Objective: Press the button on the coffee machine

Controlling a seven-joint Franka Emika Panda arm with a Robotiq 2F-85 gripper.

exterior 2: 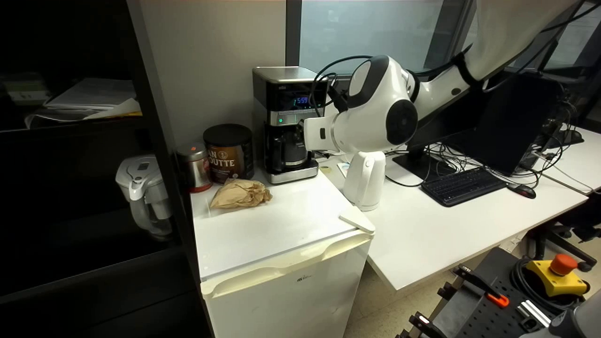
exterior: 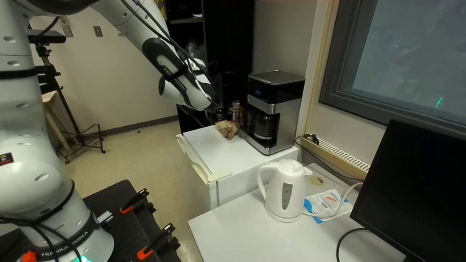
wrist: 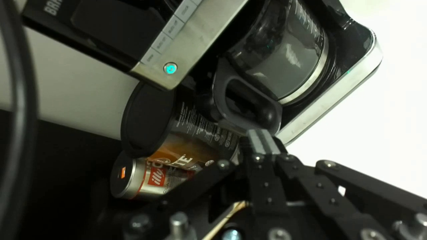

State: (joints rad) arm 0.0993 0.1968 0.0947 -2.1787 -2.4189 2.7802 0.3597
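Observation:
The coffee machine (exterior: 289,122) stands on the white fridge top, black and steel with a grey top. In an exterior view (exterior 2: 293,101) its display shows blue digits. Its lit teal round button (wrist: 170,68) sits on the steel strip at upper left in the wrist view and also shows in an exterior view (exterior 2: 281,120). The dark carafe (wrist: 283,60) is in the recess. My gripper (wrist: 263,141) is shut and empty, fingertips together, overlapping the carafe handle's lower end in the wrist view, apart from the button. In both exterior views the fingers are mostly hidden or too dark.
A dark coffee tub (exterior 2: 228,155), a silver-red can (exterior 2: 194,169) and a brown paper bag (exterior 2: 241,193) are beside the machine on the fridge (exterior 2: 281,225). A white kettle (exterior: 285,193) and a monitor (exterior: 418,189) stand on the desk. A black shelf (exterior 2: 155,103) is beside the fridge.

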